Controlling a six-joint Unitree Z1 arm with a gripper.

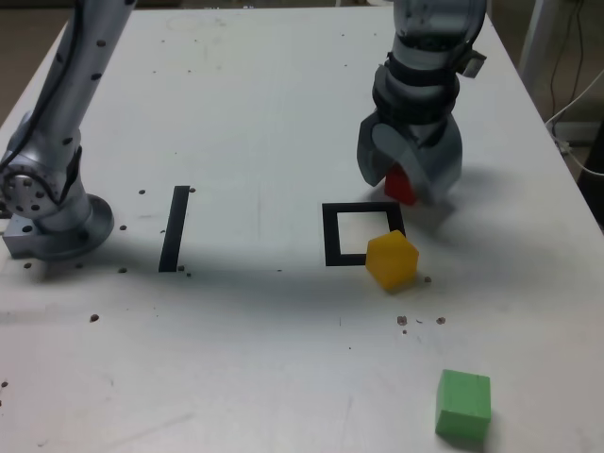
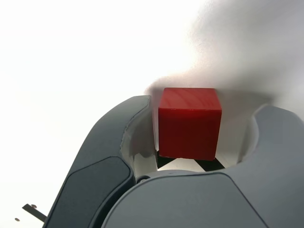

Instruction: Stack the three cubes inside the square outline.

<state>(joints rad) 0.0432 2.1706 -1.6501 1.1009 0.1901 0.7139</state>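
Note:
My gripper (image 1: 408,184) points down over the red cube (image 1: 402,186), which sits just past the far right corner of the square outline (image 1: 330,236). In the wrist view the red cube (image 2: 190,122) is between the jaws of the gripper (image 2: 204,111). One jaw is close against one of its sides, and a gap shows on the other side. A piece of the black outline (image 2: 209,165) shows beneath it. The yellow cube (image 1: 392,260) rests tilted on the outline's near right corner. The green cube (image 1: 463,404) lies alone near the front at the exterior view's right.
A straight black stripe (image 1: 175,228) is taped to the white table at the exterior view's left. The arm's base (image 1: 47,203) stands left of it at the left edge. Small dark specks dot the tabletop. Cables hang off the table's right side.

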